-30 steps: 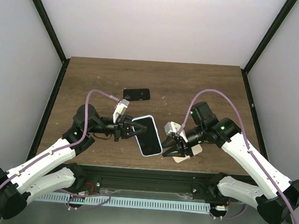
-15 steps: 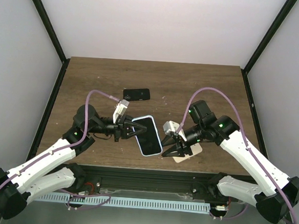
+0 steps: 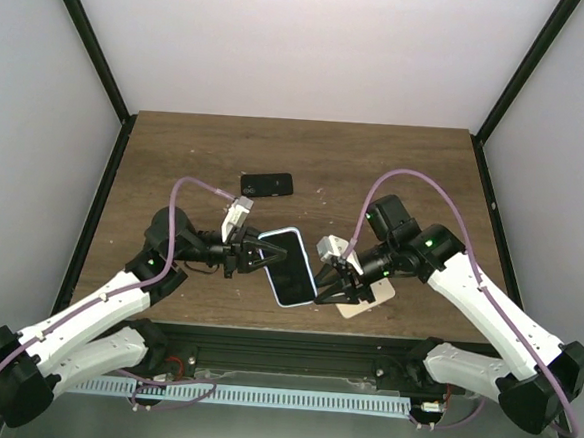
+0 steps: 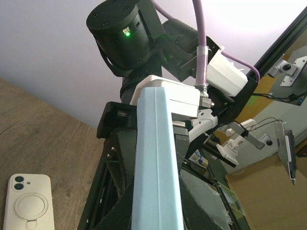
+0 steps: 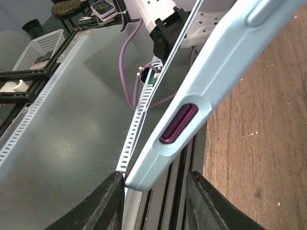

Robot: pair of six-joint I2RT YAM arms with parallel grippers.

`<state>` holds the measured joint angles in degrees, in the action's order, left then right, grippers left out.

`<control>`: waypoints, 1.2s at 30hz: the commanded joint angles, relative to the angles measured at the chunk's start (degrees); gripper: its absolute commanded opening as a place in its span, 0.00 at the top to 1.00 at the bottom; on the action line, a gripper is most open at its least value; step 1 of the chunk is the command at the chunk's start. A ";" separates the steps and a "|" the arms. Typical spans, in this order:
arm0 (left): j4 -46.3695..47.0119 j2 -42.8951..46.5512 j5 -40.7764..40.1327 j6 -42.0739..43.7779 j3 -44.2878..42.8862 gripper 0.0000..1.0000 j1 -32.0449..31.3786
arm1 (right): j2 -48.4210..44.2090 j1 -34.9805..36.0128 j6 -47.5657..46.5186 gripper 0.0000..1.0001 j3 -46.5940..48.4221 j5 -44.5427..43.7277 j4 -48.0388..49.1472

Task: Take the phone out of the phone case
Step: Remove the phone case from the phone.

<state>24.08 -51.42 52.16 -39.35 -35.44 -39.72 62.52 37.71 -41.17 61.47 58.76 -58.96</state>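
Note:
A phone in a light blue case (image 3: 289,266) is held above the table's near middle, its dark screen facing up. My left gripper (image 3: 254,256) is shut on its left long edge; in the left wrist view the blue case edge (image 4: 156,167) runs up between the dark fingers. My right gripper (image 3: 330,282) is open, its jaws straddling the case's near right corner. In the right wrist view the blue case (image 5: 201,91), with its maroon side button, slants across. The case corner touches the left fingertip (image 5: 108,203), and the other fingertip (image 5: 211,206) stands apart.
A cream phone case (image 3: 379,291) lies on the table under my right gripper; it also shows in the left wrist view (image 4: 26,203). A black phone-like slab (image 3: 266,184) lies further back. The table's near edge and black rail are just below the grippers.
My right gripper has edged left, closer around the blue case's corner. The left gripper and the phone have barely moved.

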 commanded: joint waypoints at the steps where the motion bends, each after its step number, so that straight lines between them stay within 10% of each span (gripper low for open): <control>1: 4.94 0.79 1.33 -0.82 0.01 1.00 0.14 | 0.68 0.61 -0.97 0.67 3.22 0.98 -0.28; 36: 10.30 -3.08 8.64 -10.29 -1.70 1.00 -2.47 | -1.01 1.75 -14.95 0.77 2.78 -10.09 4.28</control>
<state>28.77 -54.96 54.81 -45.32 -35.42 -39.88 61.52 39.75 -54.26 63.02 53.74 -60.84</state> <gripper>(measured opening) 0.095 0.239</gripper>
